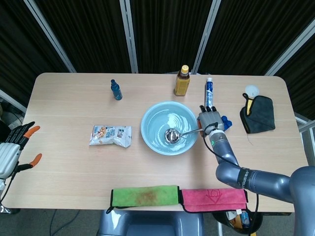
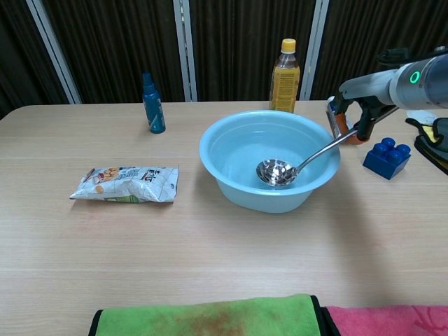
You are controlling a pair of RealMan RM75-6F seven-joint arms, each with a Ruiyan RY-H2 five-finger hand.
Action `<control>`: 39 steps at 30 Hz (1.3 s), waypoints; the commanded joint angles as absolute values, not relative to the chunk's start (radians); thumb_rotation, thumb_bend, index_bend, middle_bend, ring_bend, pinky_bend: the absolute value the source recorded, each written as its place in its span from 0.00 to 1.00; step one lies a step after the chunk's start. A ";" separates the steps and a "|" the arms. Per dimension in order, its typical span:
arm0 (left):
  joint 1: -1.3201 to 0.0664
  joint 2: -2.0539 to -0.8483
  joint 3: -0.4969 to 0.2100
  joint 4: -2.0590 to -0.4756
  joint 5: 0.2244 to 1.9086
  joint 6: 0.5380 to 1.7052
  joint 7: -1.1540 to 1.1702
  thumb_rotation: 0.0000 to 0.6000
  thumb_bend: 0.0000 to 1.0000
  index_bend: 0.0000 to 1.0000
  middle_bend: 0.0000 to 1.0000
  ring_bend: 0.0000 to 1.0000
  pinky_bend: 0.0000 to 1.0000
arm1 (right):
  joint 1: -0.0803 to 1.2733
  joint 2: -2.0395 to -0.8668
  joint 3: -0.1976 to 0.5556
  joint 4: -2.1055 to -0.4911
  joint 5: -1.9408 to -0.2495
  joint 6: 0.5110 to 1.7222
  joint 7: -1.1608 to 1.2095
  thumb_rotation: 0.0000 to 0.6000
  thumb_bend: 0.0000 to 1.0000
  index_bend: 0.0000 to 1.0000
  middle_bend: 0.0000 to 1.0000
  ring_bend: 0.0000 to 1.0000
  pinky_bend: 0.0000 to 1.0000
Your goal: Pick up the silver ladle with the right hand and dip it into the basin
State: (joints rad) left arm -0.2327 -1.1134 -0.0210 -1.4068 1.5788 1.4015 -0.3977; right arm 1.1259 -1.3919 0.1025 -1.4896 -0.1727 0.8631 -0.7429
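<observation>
The light blue basin [image 1: 153, 142] [image 2: 231, 189] stands mid-table with water in it. The silver ladle [image 1: 172, 135] [image 2: 277, 172] has its bowl down inside the basin, in the water, and its handle slopes up over the right rim. My right hand [image 1: 208, 121] [image 2: 352, 120] grips the handle's end just outside that rim. My left hand [image 1: 15, 147] hangs off the table's left edge, fingers spread, holding nothing; the chest view does not show it.
A snack packet [image 1: 111, 135] lies left of the basin. At the back stand a small blue bottle [image 1: 115, 90], a yellow-capped drink bottle [image 1: 181, 81] and a tube [image 1: 208, 92]. A blue block [image 2: 386, 158] and dark cloth [image 1: 259, 113] sit right. Green [image 1: 144, 195] and pink [image 1: 211, 199] towels line the front edge.
</observation>
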 commanded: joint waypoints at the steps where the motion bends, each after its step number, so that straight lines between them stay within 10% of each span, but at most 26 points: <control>1: -0.232 -1.110 -0.021 -1.404 1.581 1.407 -0.411 1.00 0.36 0.09 0.00 0.00 0.00 | 1.121 -1.400 0.097 -1.491 -0.171 0.873 -0.741 1.00 0.63 0.65 0.00 0.00 0.00; 39: -0.223 -1.104 -0.007 -1.413 1.614 1.449 -0.415 1.00 0.36 0.09 0.00 0.00 0.00 | 1.171 -1.225 0.143 -1.784 -0.060 1.036 -0.850 1.00 0.64 0.65 0.01 0.00 0.00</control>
